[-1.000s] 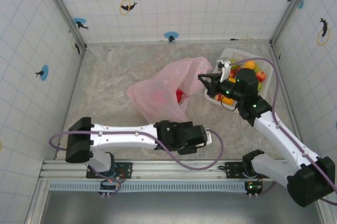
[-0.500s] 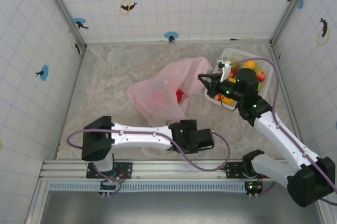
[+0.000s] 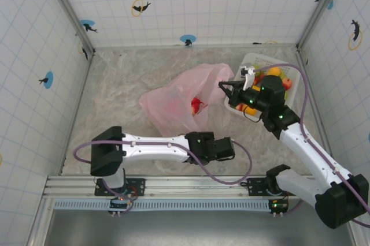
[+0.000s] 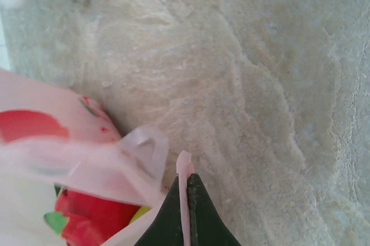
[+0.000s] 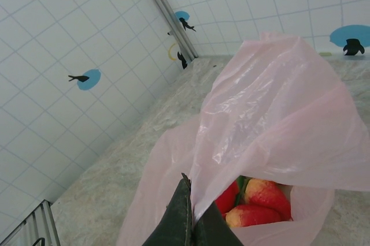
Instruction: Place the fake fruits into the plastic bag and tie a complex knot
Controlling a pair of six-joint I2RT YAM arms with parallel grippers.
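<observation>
The plastic bag (image 3: 173,99) lies crumpled in the middle of the floor, pink and translucent, with its mouth facing right. Red fake fruits (image 5: 257,202) sit inside it, and in the left wrist view a red fruit (image 4: 92,223) shows through the film. My left gripper (image 4: 186,179) is shut on a thin pink strip of the bag's near edge. My right gripper (image 5: 191,191) is shut on the bag's rim at its far right side (image 3: 221,86), holding the mouth up. More fake fruits (image 3: 274,73) fill the white basket (image 3: 250,61).
The basket stands at the back right, directly behind my right wrist. Tiled walls close the area on three sides. Bare mottled floor (image 3: 121,78) stretches left of the bag and along the front by the metal rail (image 3: 173,185).
My left arm has moved a little toward the bag's near edge. Its gripper, open before, has closed on a strip of the bag. My right arm has stayed put.
</observation>
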